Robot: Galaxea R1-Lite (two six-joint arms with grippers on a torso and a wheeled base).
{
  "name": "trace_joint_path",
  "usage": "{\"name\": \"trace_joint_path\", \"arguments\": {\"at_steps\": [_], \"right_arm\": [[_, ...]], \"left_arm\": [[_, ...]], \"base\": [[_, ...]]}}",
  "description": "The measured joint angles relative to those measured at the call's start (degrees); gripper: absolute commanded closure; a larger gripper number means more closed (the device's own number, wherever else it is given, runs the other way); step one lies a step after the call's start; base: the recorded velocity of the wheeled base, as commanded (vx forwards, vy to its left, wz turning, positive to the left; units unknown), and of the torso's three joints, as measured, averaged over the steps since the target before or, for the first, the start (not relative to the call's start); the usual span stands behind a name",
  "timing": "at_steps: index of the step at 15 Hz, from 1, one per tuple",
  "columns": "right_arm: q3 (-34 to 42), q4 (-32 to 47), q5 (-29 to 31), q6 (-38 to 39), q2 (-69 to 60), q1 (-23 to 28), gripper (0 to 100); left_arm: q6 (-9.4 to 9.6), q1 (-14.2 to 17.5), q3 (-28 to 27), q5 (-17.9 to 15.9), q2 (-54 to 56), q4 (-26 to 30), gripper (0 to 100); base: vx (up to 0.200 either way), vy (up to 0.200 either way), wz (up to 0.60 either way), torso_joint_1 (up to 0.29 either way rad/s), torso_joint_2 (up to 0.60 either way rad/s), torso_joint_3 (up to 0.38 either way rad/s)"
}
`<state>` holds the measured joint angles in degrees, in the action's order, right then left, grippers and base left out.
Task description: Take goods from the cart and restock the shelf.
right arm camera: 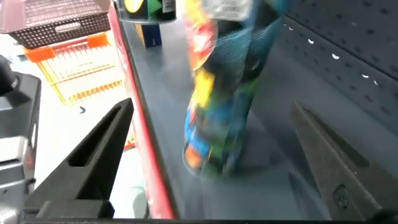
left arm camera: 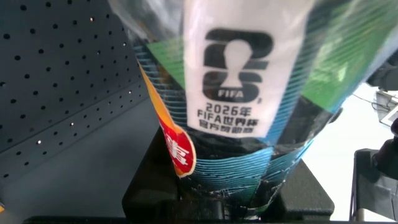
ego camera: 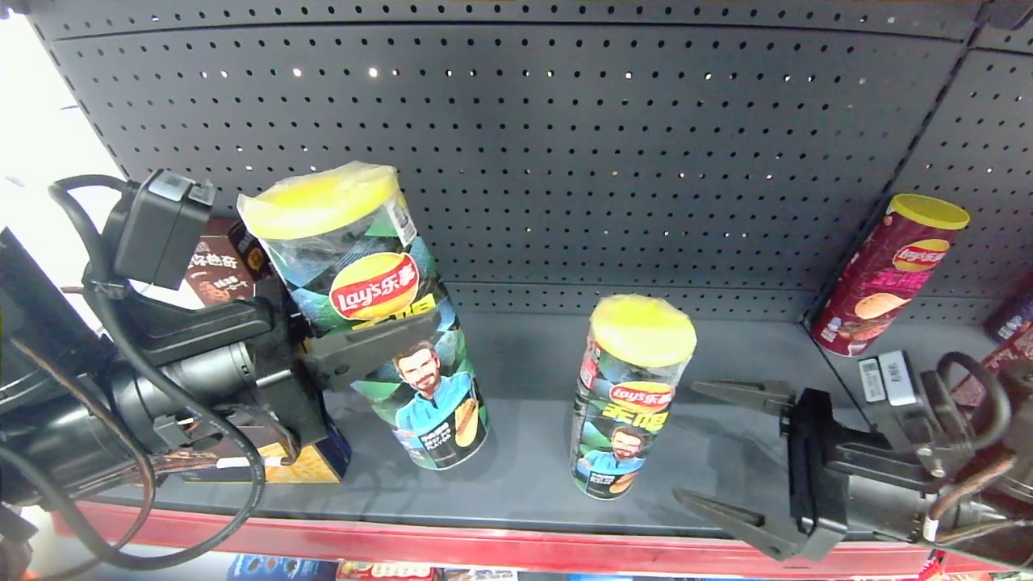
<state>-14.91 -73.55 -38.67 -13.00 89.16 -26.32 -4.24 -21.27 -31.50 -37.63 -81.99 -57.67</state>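
Head view, nearest first: my right pincer [ego camera: 690, 442] is spread wide at the shelf [ego camera: 533, 355] edge, clasping nothing. Just beyond its fingertips the middle can [ego camera: 625, 403] stands upright, apart from them. My left pincer [ego camera: 407, 327] is clamped round the left can [ego camera: 367, 298], which tilts. Farther off, beyond my right pincer, a red can [ego camera: 888, 274] stands by the pegboard [ego camera: 565, 161].

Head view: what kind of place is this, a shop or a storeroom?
Most likely a shop aisle: a metal shelf with a pegboard back and chip cans on it.
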Motion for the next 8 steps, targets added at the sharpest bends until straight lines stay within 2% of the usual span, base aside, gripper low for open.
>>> {"name": "trace_joint_path", "arguments": {"at_steps": [5,8], "right_arm": [[8.9,3.2,0.0,0.1,-12.9,3.1,0],[10.4,14.7,3.7,0.2,-24.4,3.7,0]], "left_arm": [[-0.02,0.0,1.6,0.0,2.0,0.1,100],[0.01,0.0,0.9,0.0,2.5,0.0,100]], "base": [[0.0,0.0,0.0,0.0,0.0,0.0],[0.0,0.0,0.0,0.0,0.0,0.0]]}}
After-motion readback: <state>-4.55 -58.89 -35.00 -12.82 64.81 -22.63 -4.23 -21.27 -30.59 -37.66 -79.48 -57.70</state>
